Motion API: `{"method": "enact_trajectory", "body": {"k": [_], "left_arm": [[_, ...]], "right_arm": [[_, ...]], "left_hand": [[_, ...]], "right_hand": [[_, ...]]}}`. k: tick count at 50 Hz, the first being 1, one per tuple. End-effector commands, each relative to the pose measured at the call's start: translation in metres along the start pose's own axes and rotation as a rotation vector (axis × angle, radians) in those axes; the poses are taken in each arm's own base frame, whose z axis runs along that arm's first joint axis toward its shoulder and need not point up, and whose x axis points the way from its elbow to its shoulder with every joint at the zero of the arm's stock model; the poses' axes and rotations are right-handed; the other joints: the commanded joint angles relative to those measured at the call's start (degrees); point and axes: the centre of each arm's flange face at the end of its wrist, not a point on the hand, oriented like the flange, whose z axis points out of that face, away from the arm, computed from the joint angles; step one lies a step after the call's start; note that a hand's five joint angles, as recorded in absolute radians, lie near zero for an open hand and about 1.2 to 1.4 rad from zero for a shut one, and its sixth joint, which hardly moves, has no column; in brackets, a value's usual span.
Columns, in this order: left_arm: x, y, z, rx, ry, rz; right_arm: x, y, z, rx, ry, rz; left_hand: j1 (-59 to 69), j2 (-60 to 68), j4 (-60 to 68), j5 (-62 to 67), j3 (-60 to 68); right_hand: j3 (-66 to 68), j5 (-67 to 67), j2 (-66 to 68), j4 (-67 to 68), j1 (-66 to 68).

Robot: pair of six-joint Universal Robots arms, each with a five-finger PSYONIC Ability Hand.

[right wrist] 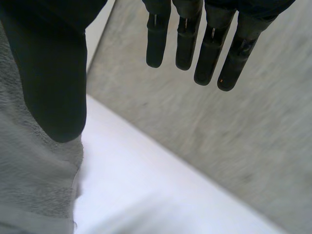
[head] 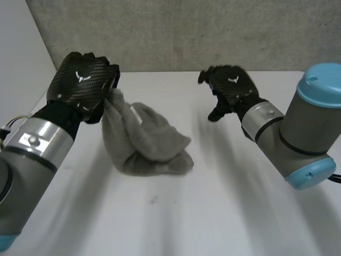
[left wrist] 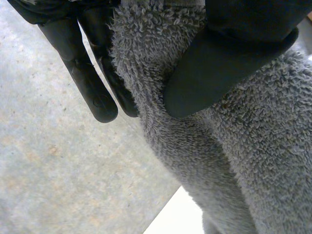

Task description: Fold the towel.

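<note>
Open desk (head: 213, 213) lies at 6 o'clock of the bunched towel (head: 146, 141); the left hand (head: 82, 85) pinches its raised end, and the right hand (head: 229, 88) is spread at 2 o'clock.

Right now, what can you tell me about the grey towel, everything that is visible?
The towel is grey terry cloth with a looped pile, crumpled and not yet folded. Its lower part lies bunched on the white table. One end is raised, pinched between the thumb and fingers of the left hand. The right hand hangs open, apart from it.
</note>
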Motion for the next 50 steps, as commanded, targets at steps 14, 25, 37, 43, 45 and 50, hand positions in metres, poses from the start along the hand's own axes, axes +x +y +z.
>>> {"method": "enact_trajectory", "body": {"k": [14,25,37,43,45,50], "left_arm": [[-0.011,-0.025,-0.016,0.065,-0.046,0.08],[-0.013,-0.029,-0.016,0.066,-0.074,0.074],[-0.006,-0.042,-0.021,0.077,-0.069,0.063],[-0.007,-0.049,-0.026,0.082,-0.072,0.062],[-0.008,-0.05,-0.027,0.08,-0.073,0.062],[-0.007,-0.048,-0.029,0.068,-0.067,0.06]], "right_arm": [[-0.009,0.034,-0.011,-0.317,-0.153,0.304],[-0.027,0.036,-0.058,-0.4,-0.196,0.286],[-0.074,0.045,-0.073,-0.461,-0.356,0.305],[-0.097,0.062,-0.056,-0.482,-0.4,0.322],[-0.1,0.064,-0.051,-0.477,-0.401,0.33],[-0.094,0.069,-0.034,-0.437,-0.303,0.321]], "left_hand": [[12.6,10.4,10.2,11.1,10.4],[12.6,10.4,10.2,11.1,10.4],[12.6,10.4,10.2,11.1,10.4],[12.6,10.4,10.2,11.1,10.4],[12.6,10.4,10.2,11.1,10.4],[12.6,10.4,10.2,11.1,10.4]], "right_hand": [[3.8,4.9,3.6,4.3,6.4],[10.2,11.3,10.0,10.7,12.7],[7.5,8.6,7.3,8.0,10.1],[0.1,1.2,-0.1,0.6,2.7],[0.0,1.0,-0.3,0.4,2.5],[1.8,2.8,1.6,2.3,4.3]]}}
